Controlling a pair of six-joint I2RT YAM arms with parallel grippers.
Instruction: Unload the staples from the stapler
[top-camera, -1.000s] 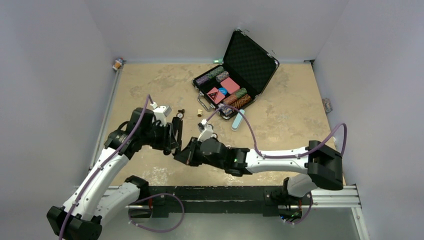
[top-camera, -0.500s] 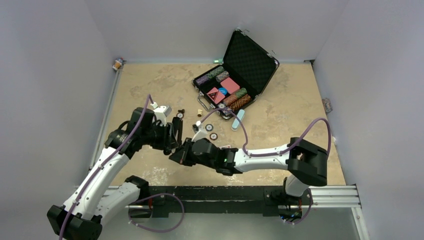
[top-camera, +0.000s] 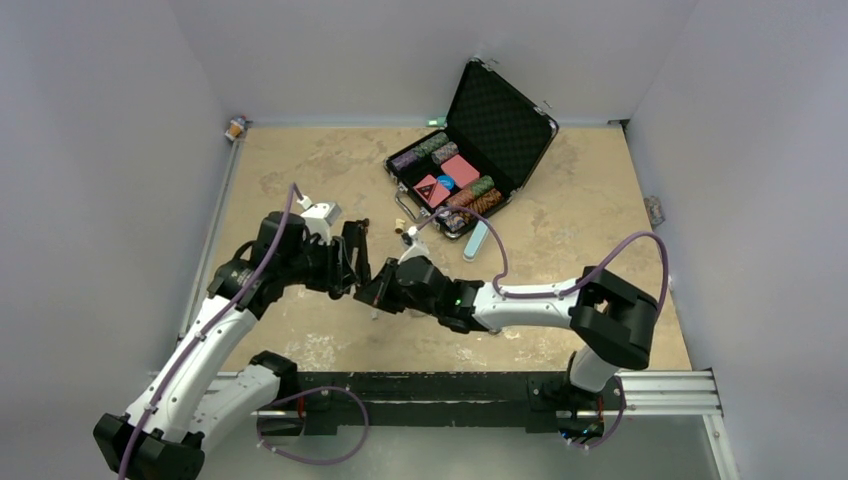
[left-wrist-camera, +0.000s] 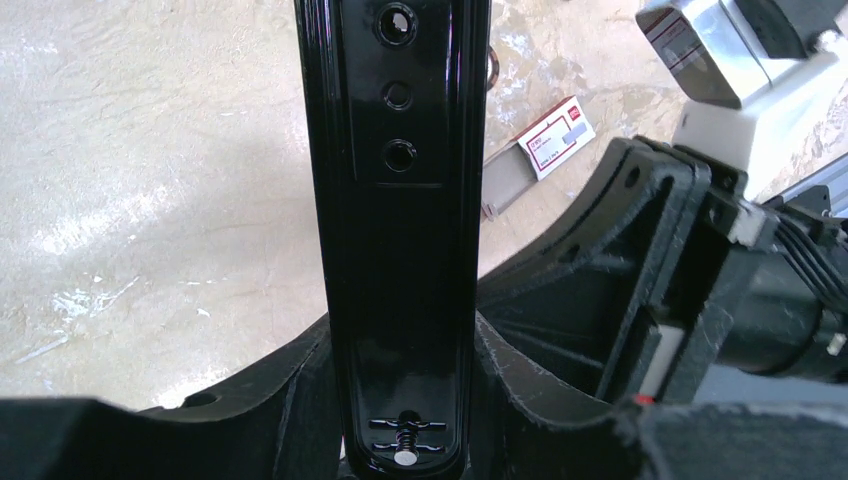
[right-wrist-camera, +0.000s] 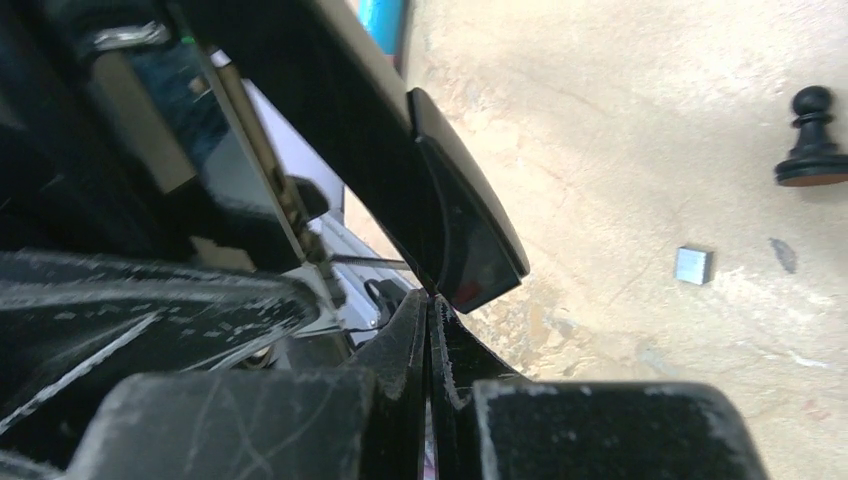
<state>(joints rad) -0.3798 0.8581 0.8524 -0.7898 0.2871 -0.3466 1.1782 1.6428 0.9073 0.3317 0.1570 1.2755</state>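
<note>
My left gripper (top-camera: 350, 265) is shut on the black stapler (top-camera: 358, 240) and holds it above the table. In the left wrist view the stapler's glossy black body (left-wrist-camera: 400, 230) runs up between my fingers (left-wrist-camera: 250, 410). My right gripper (top-camera: 374, 293) is shut, its tips (right-wrist-camera: 430, 300) touching the lower edge of the stapler's black cover (right-wrist-camera: 460, 220). The metal magazine rail (right-wrist-camera: 260, 160) and a thin spring rod (right-wrist-camera: 370, 262) show beside it. A small silver-grey piece (right-wrist-camera: 692, 265), seemingly a staple strip, lies on the table.
An open black case (top-camera: 500, 120) of poker chips stands at the back. A light-blue object (top-camera: 477, 240) lies before it. A small red-and-white box (left-wrist-camera: 555, 135) with a grey tray and a black chess pawn (right-wrist-camera: 810, 140) lie on the table.
My right gripper has moved down and away from the near edge, in against the stapler. My left gripper has lifted and turned the stapler slightly.
</note>
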